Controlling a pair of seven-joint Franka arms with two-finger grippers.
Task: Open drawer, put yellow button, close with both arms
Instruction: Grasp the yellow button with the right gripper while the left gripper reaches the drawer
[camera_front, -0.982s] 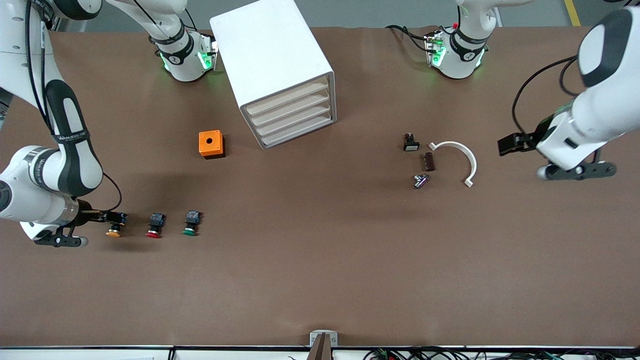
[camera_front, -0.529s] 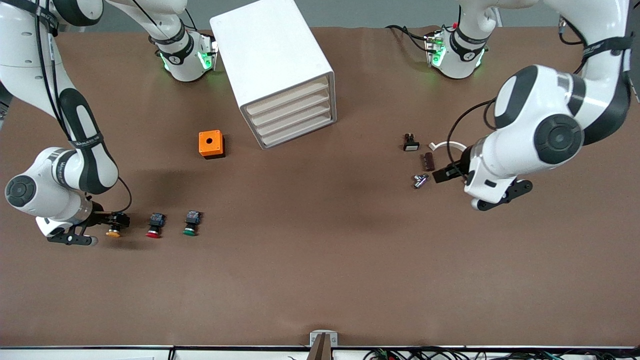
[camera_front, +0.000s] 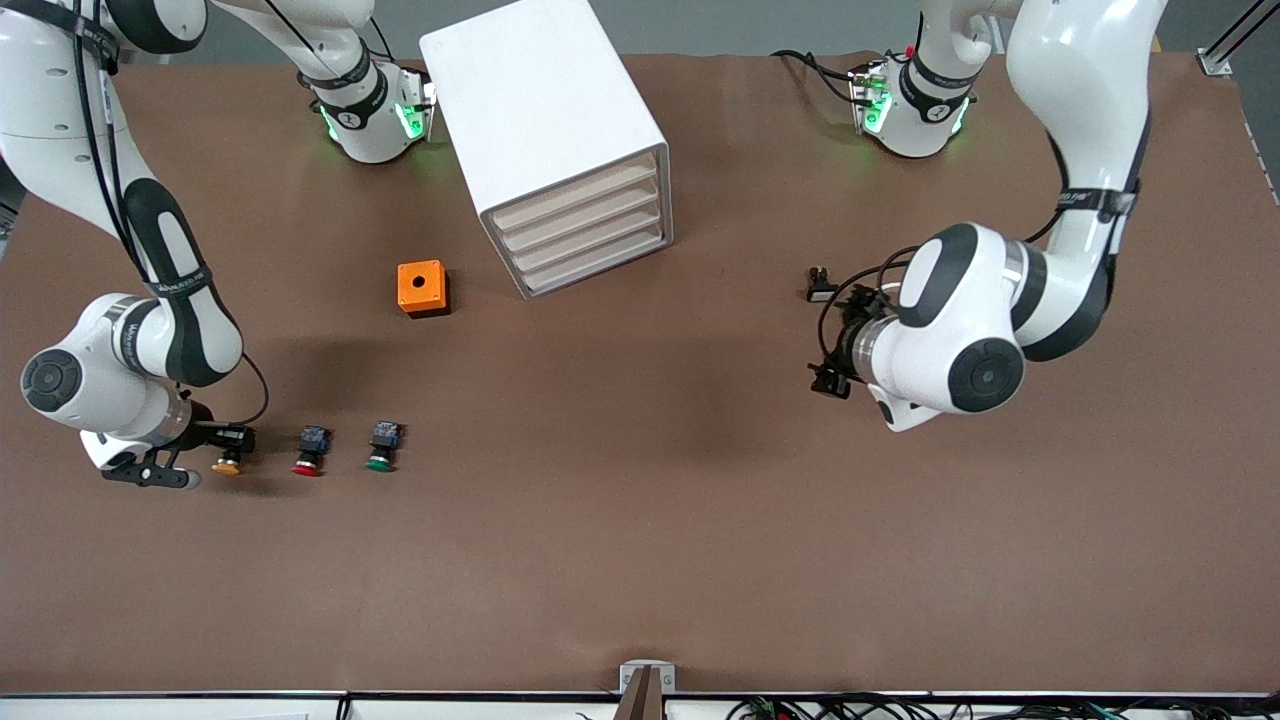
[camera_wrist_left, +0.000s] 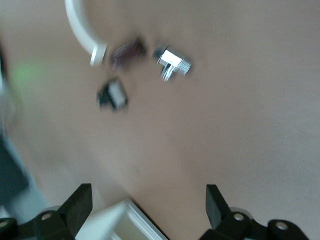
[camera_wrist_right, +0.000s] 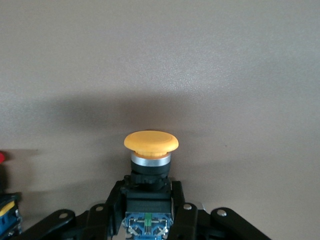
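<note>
Brown tabletop (camera_front: 640, 520) carries a white drawer cabinet (camera_front: 550, 140), every drawer shut. Over the small parts near its own end, the left gripper (camera_wrist_left: 150, 212) hangs with fingers spread wide. At the right arm's end, the right gripper (camera_wrist_right: 147, 212) clamps the yellow button (camera_wrist_right: 150, 150) by its body, beside a red button (camera_front: 311, 452).

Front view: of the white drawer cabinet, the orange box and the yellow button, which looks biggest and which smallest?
1. White drawer cabinet, by far the largest.
2. Orange box, much smaller.
3. Yellow button, smallest, with the right gripper closed on its body.
The button lies nearer the camera, yet looks smallest.
</note>
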